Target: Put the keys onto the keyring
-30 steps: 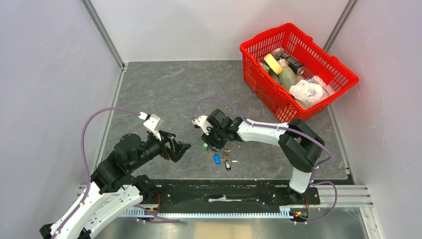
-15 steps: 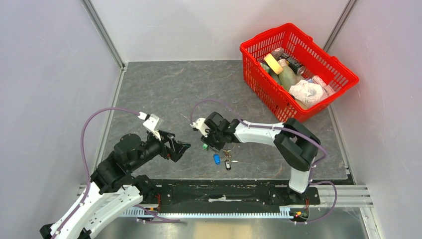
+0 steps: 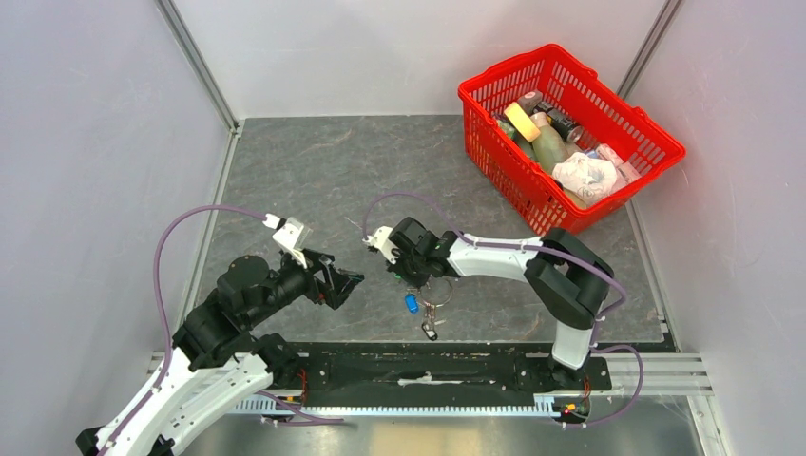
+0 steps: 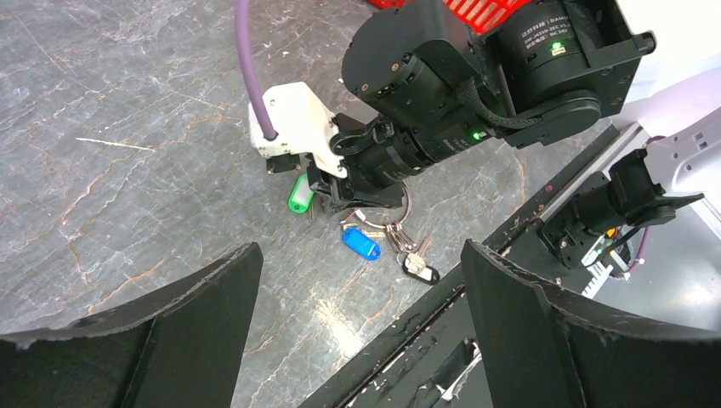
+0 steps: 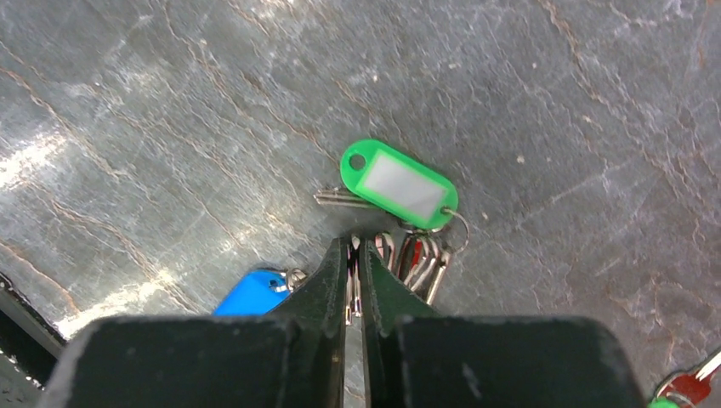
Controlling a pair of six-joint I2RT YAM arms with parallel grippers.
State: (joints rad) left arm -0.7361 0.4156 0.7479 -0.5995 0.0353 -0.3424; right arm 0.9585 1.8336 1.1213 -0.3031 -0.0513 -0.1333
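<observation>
My right gripper (image 3: 409, 273) is shut on the thin silver keyring (image 5: 354, 265), pinching its wire between the fingertips low over the table. The keys hang off the ring in a bunch: a green-tagged key (image 5: 400, 184) just ahead of the fingertips, a blue-tagged key (image 3: 412, 304) to one side and a dark-headed key (image 3: 430, 331) nearer the table's front edge. The left wrist view shows the ring (image 4: 398, 214) with the green (image 4: 298, 194), blue (image 4: 361, 244) and dark (image 4: 421, 270) keys. My left gripper (image 3: 342, 285) is open and empty, left of the bunch.
A red basket (image 3: 608, 195) with bottles, cans and crumpled paper stands at the back right. The black mounting rail (image 3: 428, 366) runs along the near edge, close to the dark key. A red-headed key (image 5: 680, 387) shows at the corner of the right wrist view.
My right gripper has closed on the ring. The bunch has shifted; the dark key now lies nearer the front edge. The left arm has not moved.
</observation>
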